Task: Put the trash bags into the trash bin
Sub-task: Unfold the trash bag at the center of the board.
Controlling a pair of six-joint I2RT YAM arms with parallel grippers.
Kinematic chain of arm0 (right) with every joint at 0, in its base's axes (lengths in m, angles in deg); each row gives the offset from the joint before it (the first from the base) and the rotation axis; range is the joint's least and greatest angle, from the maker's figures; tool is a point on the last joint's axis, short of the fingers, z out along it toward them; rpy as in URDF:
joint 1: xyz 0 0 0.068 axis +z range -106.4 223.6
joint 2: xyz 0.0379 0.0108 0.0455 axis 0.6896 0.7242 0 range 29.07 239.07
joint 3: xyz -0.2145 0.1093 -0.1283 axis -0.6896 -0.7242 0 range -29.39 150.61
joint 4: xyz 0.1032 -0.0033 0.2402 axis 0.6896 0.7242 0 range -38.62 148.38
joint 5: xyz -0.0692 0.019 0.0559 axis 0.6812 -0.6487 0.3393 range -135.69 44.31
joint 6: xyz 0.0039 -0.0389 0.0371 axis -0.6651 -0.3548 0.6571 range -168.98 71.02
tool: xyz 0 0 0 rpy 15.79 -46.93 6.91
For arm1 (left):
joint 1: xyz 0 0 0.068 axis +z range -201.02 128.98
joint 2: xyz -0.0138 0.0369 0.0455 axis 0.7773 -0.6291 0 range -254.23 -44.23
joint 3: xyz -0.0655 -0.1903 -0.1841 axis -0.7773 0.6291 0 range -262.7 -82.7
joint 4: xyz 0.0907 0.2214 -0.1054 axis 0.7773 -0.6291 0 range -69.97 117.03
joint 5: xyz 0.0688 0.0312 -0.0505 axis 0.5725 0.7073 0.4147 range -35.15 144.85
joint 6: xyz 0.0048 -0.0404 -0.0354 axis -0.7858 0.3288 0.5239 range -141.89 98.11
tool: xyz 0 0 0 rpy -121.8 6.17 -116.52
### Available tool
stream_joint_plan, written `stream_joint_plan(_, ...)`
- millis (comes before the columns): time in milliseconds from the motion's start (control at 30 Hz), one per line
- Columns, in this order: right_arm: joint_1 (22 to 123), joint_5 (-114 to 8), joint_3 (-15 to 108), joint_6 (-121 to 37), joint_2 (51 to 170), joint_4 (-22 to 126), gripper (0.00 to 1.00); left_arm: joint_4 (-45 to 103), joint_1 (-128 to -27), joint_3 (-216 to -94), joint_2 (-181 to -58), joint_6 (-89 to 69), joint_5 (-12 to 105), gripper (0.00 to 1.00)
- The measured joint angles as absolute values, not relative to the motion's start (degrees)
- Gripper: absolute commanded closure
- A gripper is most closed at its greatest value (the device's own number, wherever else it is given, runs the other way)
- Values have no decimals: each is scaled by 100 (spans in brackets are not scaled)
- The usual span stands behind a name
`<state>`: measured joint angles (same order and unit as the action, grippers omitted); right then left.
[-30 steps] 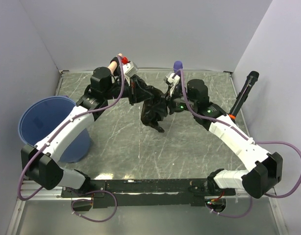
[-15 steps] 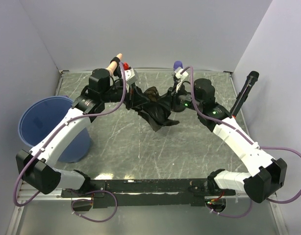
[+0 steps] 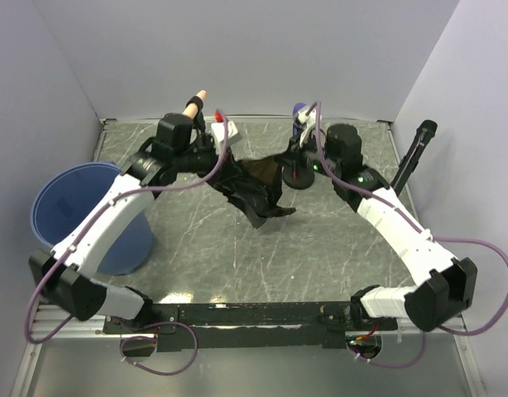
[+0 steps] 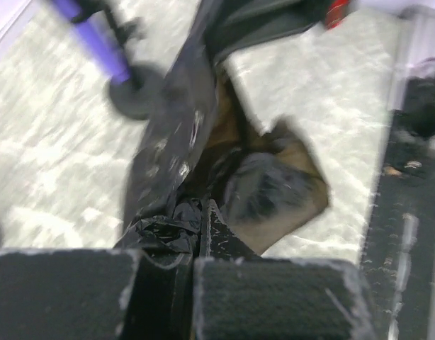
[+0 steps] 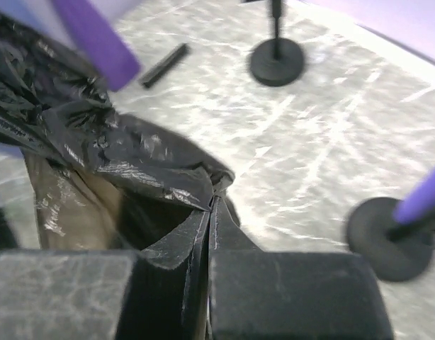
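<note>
A black trash bag (image 3: 256, 192) hangs above the table's middle, stretched between both grippers, its thin middle showing brownish. My left gripper (image 3: 227, 165) is shut on the bag's left edge; in the left wrist view its fingertips (image 4: 203, 212) pinch crumpled black film (image 4: 176, 134). My right gripper (image 3: 281, 163) is shut on the bag's right edge, and in the right wrist view it (image 5: 212, 205) clamps a fold of the bag (image 5: 118, 152). The blue trash bin (image 3: 76, 207) stands at the far left beside the left arm, its inside partly hidden from view.
A purple-topped stand (image 3: 301, 112) on a round black base (image 5: 276, 60) is near the back wall behind the right gripper. A peach and black object (image 3: 196, 103) sits at the back left. A black rod (image 3: 413, 159) leans at the right wall.
My right gripper has shut on the bag's right edge. Both grippers moved apart, spreading the bag between them.
</note>
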<state>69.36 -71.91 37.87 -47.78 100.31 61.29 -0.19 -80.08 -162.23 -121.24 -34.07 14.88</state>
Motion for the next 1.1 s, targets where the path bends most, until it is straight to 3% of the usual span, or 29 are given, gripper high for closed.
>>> stream_joint_plan(200,6479,-6924,5331,-5192,10949,6443,100,-1361,-7959,-17960,-13141,-3729,3023,99)
stream_joint_plan(367,6094,-6671,7018,-5364,11574,6360,100,-1357,-7905,-19042,-13374,-4019,4288,99)
stream_joint_plan(533,6066,-6564,8585,-5469,11784,5495,100,639,-7953,-19792,-13252,-4227,5289,99)
stream_joint_plan(667,6134,-6664,9396,-5548,11640,4374,100,2322,-8080,-19722,-12710,-4505,5103,99)
stream_joint_plan(800,6265,-6999,7807,-5924,10576,3405,100,3327,-8460,-18391,-11562,-5029,4555,99)
stream_joint_plan(933,6540,-7187,4327,-6628,8893,3119,100,3740,-8571,-15565,-10188,-5652,4271,99)
stream_joint_plan(1100,6584,-7396,1403,-6757,8031,4964,100,1948,-8561,-12548,-9853,-5871,4181,99)
